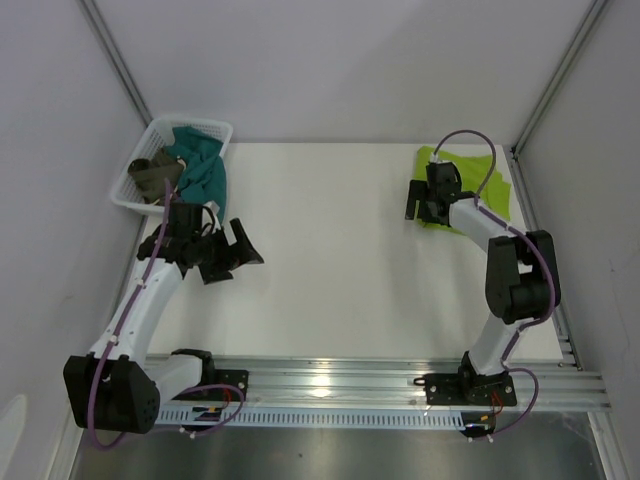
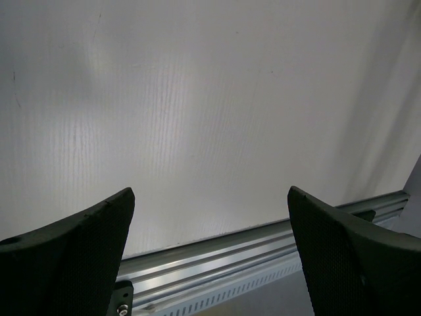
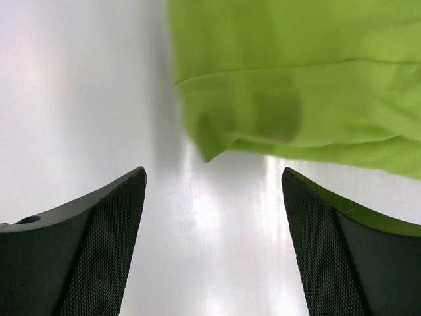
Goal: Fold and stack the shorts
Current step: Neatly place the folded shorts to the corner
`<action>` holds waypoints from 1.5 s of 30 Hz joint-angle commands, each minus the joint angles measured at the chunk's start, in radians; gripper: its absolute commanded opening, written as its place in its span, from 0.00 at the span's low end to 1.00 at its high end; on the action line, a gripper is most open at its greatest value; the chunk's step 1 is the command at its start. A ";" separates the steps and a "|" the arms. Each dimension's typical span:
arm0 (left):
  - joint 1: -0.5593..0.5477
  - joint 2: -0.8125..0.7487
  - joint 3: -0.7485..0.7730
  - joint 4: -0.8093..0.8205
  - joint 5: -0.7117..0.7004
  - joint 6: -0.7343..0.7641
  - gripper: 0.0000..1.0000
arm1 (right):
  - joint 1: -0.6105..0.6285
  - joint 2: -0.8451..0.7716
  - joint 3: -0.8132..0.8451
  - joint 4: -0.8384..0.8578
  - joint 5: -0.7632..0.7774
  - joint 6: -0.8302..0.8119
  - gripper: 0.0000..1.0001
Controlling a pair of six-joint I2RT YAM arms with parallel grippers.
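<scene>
The lime-green shorts (image 1: pixel 478 175) lie folded at the table's far right corner. In the right wrist view their hem and corner (image 3: pixel 276 79) fill the upper right. My right gripper (image 1: pixel 420 208) is open and empty at the shorts' left near edge, its fingers (image 3: pixel 99 243) spread over bare table just short of the fabric. My left gripper (image 1: pixel 228 258) is open and empty above the table's left side, near the basket. In the left wrist view its fingers (image 2: pixel 72 257) frame bare table and the near rail.
A white basket (image 1: pixel 139 175) at the far left corner holds a teal garment (image 1: pixel 203 170), draped over its rim, and an olive-brown garment (image 1: pixel 152 172). An aluminium rail (image 1: pixel 330 385) runs along the near edge. Grey walls close both sides.
</scene>
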 commanded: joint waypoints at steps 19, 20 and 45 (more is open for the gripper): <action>0.007 0.003 0.053 0.021 0.029 0.029 0.99 | -0.143 0.095 -0.016 -0.162 0.072 0.277 0.81; 0.009 0.002 0.053 0.021 0.028 0.029 0.99 | -0.145 0.117 -0.001 -0.167 0.087 0.274 0.81; 0.007 0.077 0.128 0.013 0.029 0.027 0.99 | -0.309 0.293 0.203 -0.082 0.024 0.032 0.76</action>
